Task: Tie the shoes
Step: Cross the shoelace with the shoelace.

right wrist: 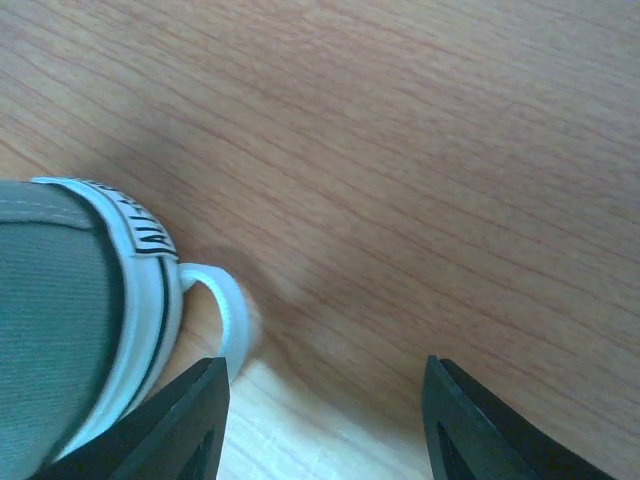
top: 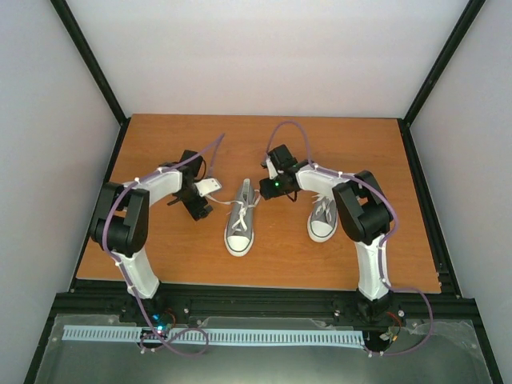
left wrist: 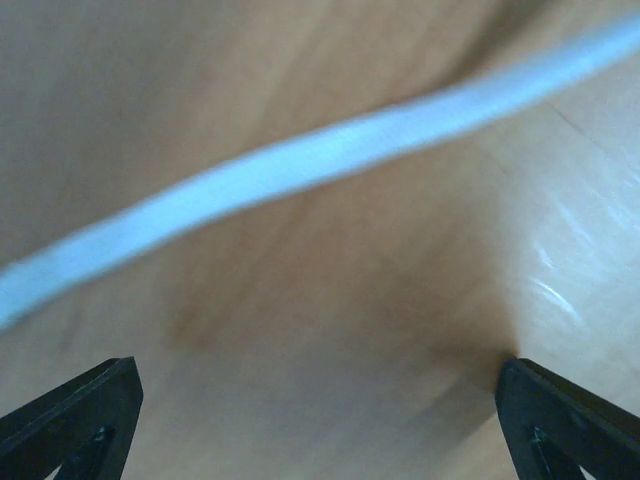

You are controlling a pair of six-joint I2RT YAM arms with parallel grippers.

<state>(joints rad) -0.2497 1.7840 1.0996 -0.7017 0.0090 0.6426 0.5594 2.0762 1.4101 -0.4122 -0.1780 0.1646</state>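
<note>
While both arms reach in over the worktop (top: pixel 160 256), I judge the tying to be barely begun: the centre shoe (top: pixel 239 232) lies in the middle of the top view, toe toward the bottom of the frame, and its white laces run out to either side with no bow that I can make out. The left end effector (left wrist: pixel 318 368) is released, its jaws spread to the lower corners of the left wrist view with only bare wood between them. A white lace (left wrist: pixel 300 165) crosses that frame from lower left to upper right, blurred, beyond the fingertips and not gripped. The right end effector (right wrist: pixel 325 365) also stands apart and grasps nothing. In its view the grey heel sits at the left edge, and a small loop of lace (right wrist: pixel 228 310) lies on the wood just beside the left-hand finger. The second shoe (top: pixel 322 224) rests at centre right of the top view, partly under the right arm, and I cannot tell whether it is tied. By my reckoning, both strands need picking up, crossing and knotting, then the other shoe needs checking.
</note>
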